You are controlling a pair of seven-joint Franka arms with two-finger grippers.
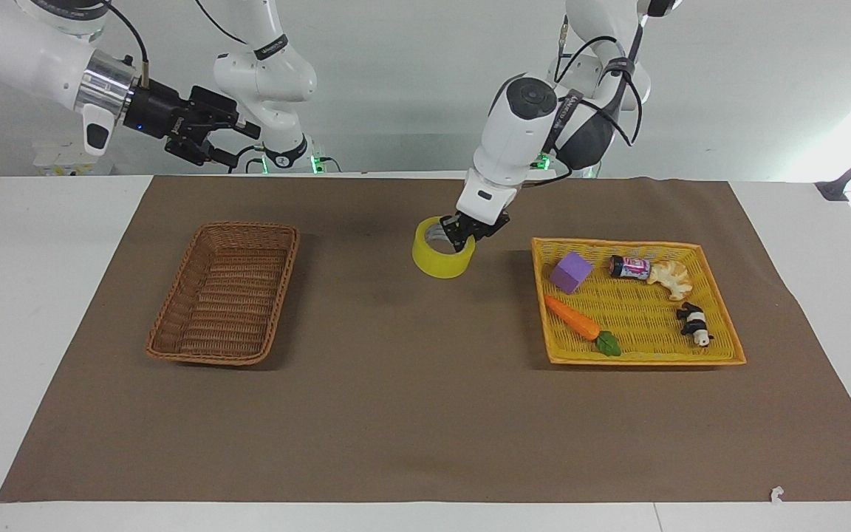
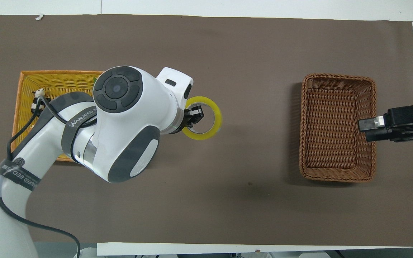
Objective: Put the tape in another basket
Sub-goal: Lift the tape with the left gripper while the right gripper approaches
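Observation:
The tape (image 1: pixel 443 260) is a yellow roll with a pale core. My left gripper (image 1: pixel 459 236) is shut on its rim, one finger inside the ring, and holds it above the brown mat between the two baskets, closer to the yellow one. In the overhead view the tape (image 2: pixel 218 120) sticks out past the left gripper (image 2: pixel 195 116). The dark brown wicker basket (image 1: pixel 230 295) lies empty toward the right arm's end, also seen from overhead (image 2: pixel 335 129). My right gripper (image 1: pixel 237 142) is raised and open; from overhead it (image 2: pixel 366 129) overlaps that basket's rim.
The yellow basket (image 1: pixel 647 318) toward the left arm's end holds a purple cube (image 1: pixel 571 271), a carrot (image 1: pixel 577 321), a small can (image 1: pixel 629 267), a croissant toy (image 1: pixel 669 277) and a panda toy (image 1: pixel 694 324). The left arm hides most of it from overhead (image 2: pixel 54 80).

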